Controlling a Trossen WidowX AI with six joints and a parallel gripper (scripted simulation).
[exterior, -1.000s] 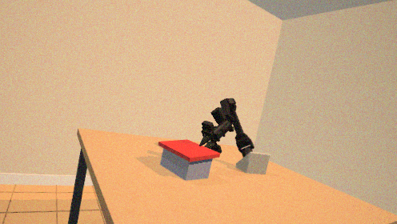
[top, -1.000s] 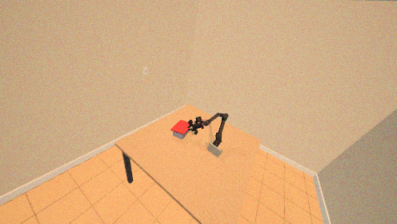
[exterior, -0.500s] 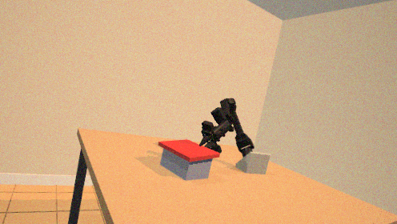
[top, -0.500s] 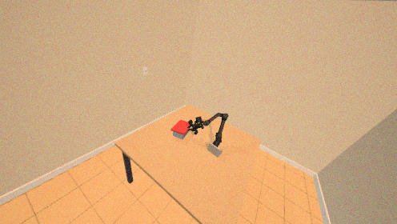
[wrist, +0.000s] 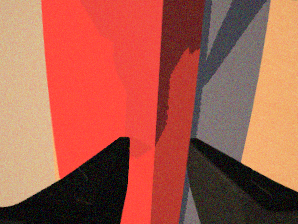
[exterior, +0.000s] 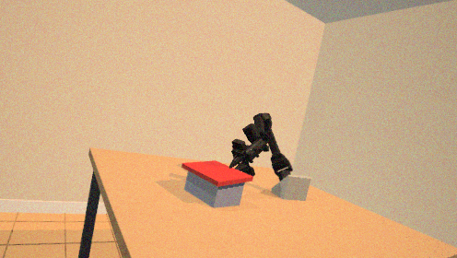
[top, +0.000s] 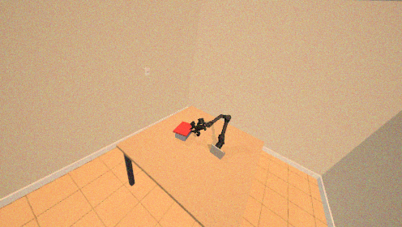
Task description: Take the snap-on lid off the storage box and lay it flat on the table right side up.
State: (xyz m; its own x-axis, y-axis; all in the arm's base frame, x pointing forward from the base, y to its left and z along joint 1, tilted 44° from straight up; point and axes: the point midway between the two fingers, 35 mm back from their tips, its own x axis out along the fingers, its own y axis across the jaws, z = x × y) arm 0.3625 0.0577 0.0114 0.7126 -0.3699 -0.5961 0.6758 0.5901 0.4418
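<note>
The flat red rectangular snap-on lid point(top: 183, 128) point(exterior: 217, 172) point(wrist: 100, 100) sits over the top of the blue-grey box-shaped storage container point(top: 183, 137) point(exterior: 213, 193) point(wrist: 235, 90), near the worktop's far corner in the top view. The black two-fingered gripper point(top: 191, 127) point(exterior: 231, 166) point(wrist: 159, 140) is clamped on the lid's edge, on the side facing the arm. The black jointed arm point(top: 224, 130) point(exterior: 274, 140) rises beside a pale grey angular block point(top: 217, 152) point(exterior: 296, 188), which stands on the light-brown wooden table point(top: 186, 162) point(exterior: 258, 226), apart from the container and nearer the worktop's right-hand edge in the exterior view. Nothing visible lies on top of the lid.
</note>
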